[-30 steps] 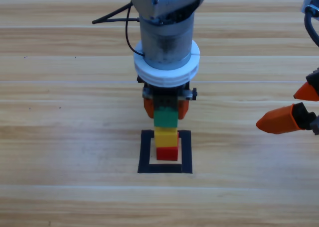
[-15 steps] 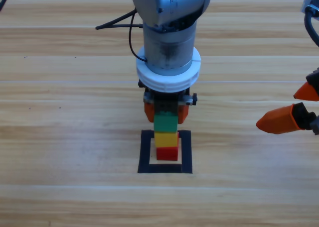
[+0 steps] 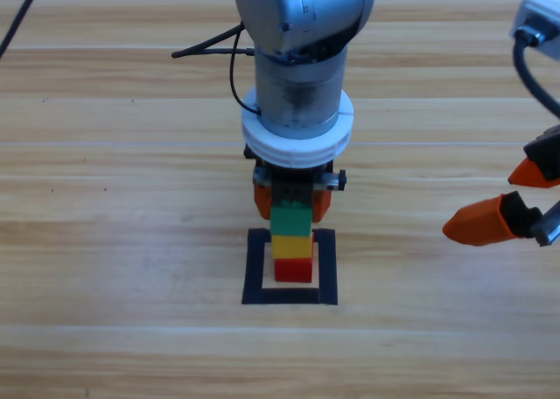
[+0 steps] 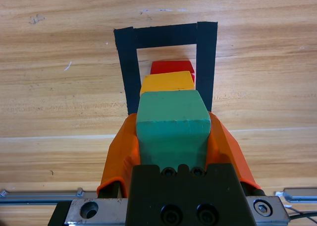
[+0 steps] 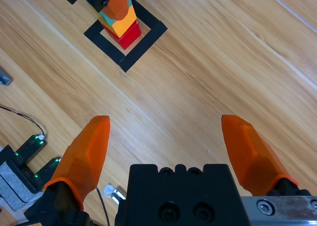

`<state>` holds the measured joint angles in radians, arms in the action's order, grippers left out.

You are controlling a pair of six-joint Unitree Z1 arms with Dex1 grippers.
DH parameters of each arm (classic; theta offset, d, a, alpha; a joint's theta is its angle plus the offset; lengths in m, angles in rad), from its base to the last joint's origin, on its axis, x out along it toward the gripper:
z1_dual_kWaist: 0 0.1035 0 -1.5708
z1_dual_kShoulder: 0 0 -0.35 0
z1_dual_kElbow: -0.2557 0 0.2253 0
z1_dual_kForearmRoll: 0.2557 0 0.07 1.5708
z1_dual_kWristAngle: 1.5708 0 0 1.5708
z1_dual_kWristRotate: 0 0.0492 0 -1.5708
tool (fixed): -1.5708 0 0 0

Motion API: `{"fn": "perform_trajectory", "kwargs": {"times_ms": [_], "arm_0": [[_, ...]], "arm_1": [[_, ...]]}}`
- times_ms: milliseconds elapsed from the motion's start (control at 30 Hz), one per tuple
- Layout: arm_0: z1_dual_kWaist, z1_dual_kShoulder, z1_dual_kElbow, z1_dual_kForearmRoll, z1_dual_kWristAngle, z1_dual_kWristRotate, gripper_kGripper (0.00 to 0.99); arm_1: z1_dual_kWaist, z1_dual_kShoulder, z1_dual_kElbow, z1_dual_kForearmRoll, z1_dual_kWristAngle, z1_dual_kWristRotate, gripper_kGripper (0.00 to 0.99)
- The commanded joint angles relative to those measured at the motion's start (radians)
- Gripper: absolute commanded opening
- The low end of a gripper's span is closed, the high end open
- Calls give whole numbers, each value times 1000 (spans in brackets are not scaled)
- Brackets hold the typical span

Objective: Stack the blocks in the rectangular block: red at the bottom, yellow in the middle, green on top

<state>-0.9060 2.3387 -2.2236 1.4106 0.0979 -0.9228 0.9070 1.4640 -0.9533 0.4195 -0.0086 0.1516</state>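
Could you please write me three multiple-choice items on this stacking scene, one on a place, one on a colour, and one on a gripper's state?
1. Where does the red cube sit?
A. Inside the black tape square
B. Outside the square, to its left
C. Between the right gripper's jaws

2. Which colour is the cube in the middle of the stack?
A. Red
B. Teal-green
C. Yellow

3. What is the left gripper doing?
A. Hanging open over bare wood
B. Shut on the green cube
C. Shut on the red cube

Answers:
1 A: tape borders the red cube on all sides.
2 C: the yellow cube lies between red and green.
3 B: the left wrist view shows both orange jaws pressed against the green cube's sides.

The right gripper waits open near the right edge.
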Motion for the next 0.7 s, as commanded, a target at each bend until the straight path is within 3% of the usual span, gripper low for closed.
{"fn": "perform_trajectory", "kwargs": {"times_ms": [33,167,200,267,300,333,700], "arm_0": [[-20,48,-1,1,16,1,0],[-20,39,4,1,20,-2,0],[-20,39,-7,1,20,-1,63],[-20,37,-24,1,20,-4,742],[-20,33,-25,1,20,-5,907],[-20,28,-25,1,20,-8,989],[-20,-33,-25,1,34,-21,990]], "arm_1": [[26,33,27,-25,19,-6,988],[26,38,28,-28,15,-6,988],[26,38,28,-30,16,-9,988],[26,38,28,-30,15,-12,988],[26,38,30,-30,15,-14,988],[26,38,30,-28,15,-14,988],[26,36,34,-30,10,-15,988]]}}
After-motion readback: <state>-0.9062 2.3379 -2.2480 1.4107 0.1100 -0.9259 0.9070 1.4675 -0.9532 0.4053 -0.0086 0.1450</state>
